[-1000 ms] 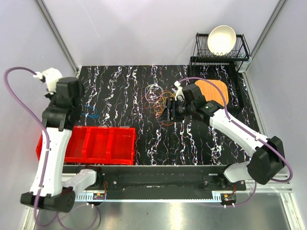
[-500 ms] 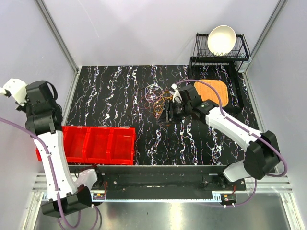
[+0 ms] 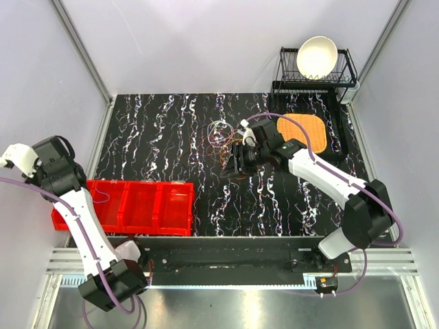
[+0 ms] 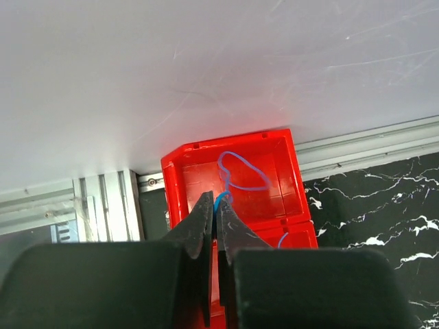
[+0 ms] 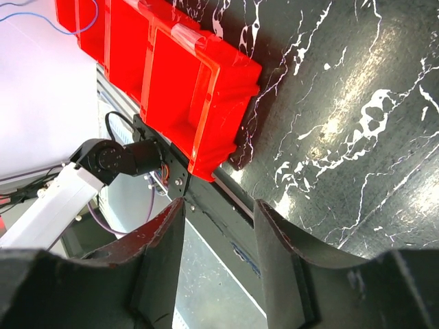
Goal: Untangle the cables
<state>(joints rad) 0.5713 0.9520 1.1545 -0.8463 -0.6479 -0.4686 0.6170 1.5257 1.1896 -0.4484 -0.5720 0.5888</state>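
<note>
The cables [image 3: 223, 137] lie as a tangle of thin orange, yellow and pale loops on the black marbled table [image 3: 171, 123], just past its middle. My right gripper [image 3: 235, 162] hangs at the tangle's near right edge. In the right wrist view this gripper [image 5: 219, 205] is open with nothing between its fingers, and the tangle is out of that view. My left gripper [image 4: 214, 199] is shut on a thin blue cable [image 4: 240, 171], which dangles as a loop over the end compartment of the red bin [image 4: 291, 164]. In the top view the left gripper [image 3: 63, 179] is at the bin's left end.
The red bin [image 3: 140, 205] with four compartments sits along the near left of the table. An orange mat [image 3: 305, 130] lies at the back right, and behind it a black dish rack [image 3: 346, 72] holds a white bowl [image 3: 317, 56]. White walls close in on the left and right.
The left arm has swung from over the table's left part out to the bin's left end, still shut on the blue cable. The right gripper has crept left towards the tangle and narrowed slightly.
</note>
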